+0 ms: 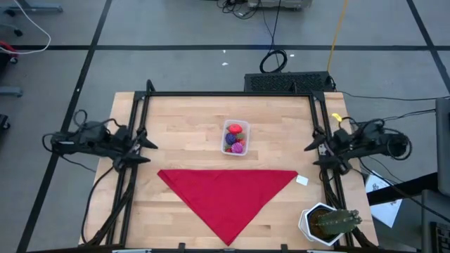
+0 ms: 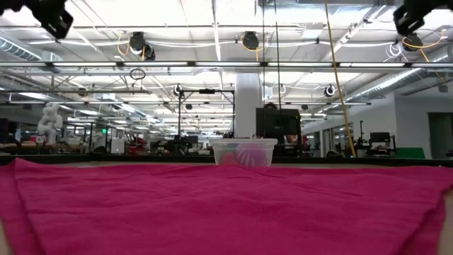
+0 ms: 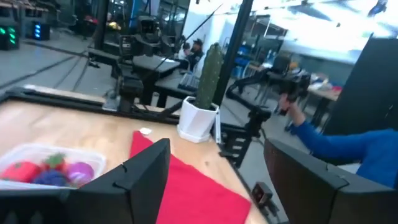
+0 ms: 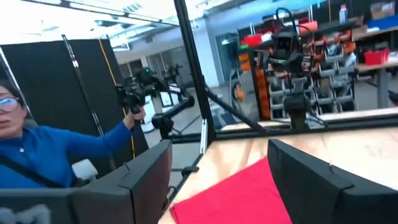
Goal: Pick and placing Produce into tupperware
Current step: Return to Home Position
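The clear tupperware (image 1: 236,138) stands on the wooden table just beyond the middle; it also shows in the low view (image 2: 244,151) and the left wrist view (image 3: 50,168). Inside lies the produce: a red piece (image 3: 18,171), a purple one (image 3: 81,173) and a dark bluish one (image 3: 53,179). My left gripper (image 1: 148,144) hangs open above the table's left edge, its fingers (image 3: 149,174) with nothing between them. My right gripper (image 1: 309,149) hangs open above the right edge, also with nothing between its fingers (image 4: 298,174). Both are far from the tub.
A red cloth (image 1: 228,193) lies spread as a triangle over the near half of the table. A cactus in a white pot (image 1: 327,223) stands at the near right corner, with a small white scrap (image 1: 301,180) near it. A person in a blue sleeve (image 3: 348,146) is beyond the table's near side.
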You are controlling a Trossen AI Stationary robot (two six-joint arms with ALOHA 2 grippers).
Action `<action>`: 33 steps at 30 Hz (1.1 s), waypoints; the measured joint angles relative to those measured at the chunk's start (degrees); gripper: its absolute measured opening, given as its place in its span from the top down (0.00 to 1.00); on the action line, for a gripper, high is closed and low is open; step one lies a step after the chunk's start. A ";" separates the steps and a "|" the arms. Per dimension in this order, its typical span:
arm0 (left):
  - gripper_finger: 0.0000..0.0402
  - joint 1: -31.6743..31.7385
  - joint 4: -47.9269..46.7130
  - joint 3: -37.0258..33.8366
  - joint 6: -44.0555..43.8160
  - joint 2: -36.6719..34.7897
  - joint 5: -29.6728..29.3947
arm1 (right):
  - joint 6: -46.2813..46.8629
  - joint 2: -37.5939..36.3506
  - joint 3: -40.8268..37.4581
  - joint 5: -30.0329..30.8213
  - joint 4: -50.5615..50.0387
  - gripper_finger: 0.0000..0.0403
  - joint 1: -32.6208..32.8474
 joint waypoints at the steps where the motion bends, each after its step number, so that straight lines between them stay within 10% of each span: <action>1: 0.34 -0.33 1.28 -1.64 -1.08 -1.06 -0.01 | 0.16 -0.75 -0.91 0.00 0.08 0.37 0.00; 16: 0.34 -4.41 25.27 -25.39 -2.57 -1.98 -4.22 | 0.59 0.47 -22.37 1.91 24.28 0.37 -0.36; 33: 0.34 3.36 23.03 -26.03 6.37 -1.67 -6.61 | -1.55 -0.75 -22.86 -1.67 24.95 0.37 -7.12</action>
